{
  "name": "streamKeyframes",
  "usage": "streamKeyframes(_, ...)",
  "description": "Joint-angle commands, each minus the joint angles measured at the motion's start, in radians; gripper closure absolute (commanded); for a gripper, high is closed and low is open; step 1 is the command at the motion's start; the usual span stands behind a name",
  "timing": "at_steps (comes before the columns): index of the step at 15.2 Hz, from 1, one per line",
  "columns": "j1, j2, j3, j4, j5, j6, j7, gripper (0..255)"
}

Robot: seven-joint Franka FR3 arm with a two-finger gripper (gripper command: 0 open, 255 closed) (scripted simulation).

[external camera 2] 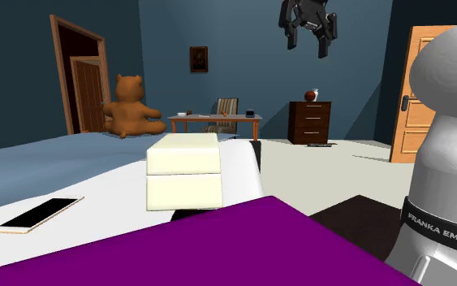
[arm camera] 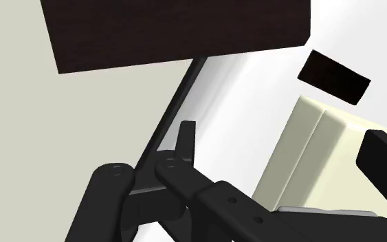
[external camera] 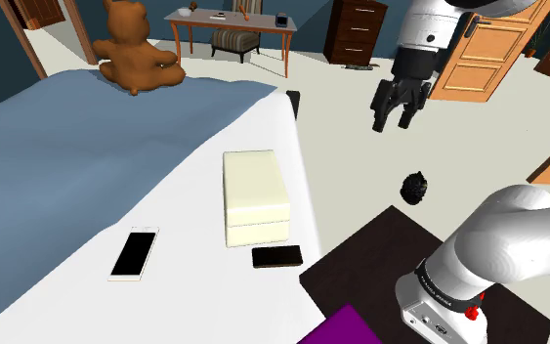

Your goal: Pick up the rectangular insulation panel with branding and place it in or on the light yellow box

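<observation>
Jaws wide, empty; gripper [external camera: 392, 124] high beside bed [external camera: 67, 147]. Band on arm [external camera 2: 441, 230] reads "FRANKA EMIKA". Just beside pale yellow box [external camera: 255, 195]: black panel [external camera: 276, 256].

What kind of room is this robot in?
Probably a bedroom: what looks like a big bed with a blue cover, a brown teddy bear sitting on it, and a desk and dark dresser beyond.

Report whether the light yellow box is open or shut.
Shut: the light yellow box has an unbroken flat top, a seam round its sides, and no interior showing.
</observation>
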Motion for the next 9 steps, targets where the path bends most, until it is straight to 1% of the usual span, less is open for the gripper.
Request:
streamKeyframes(1,0.000,0.000,0.000,0.000,0.000,0.000,0.000,0)
streamKeyframes(9,0.115,0.077,0.081,-0.166,0.038,0.282,-0.130,0)
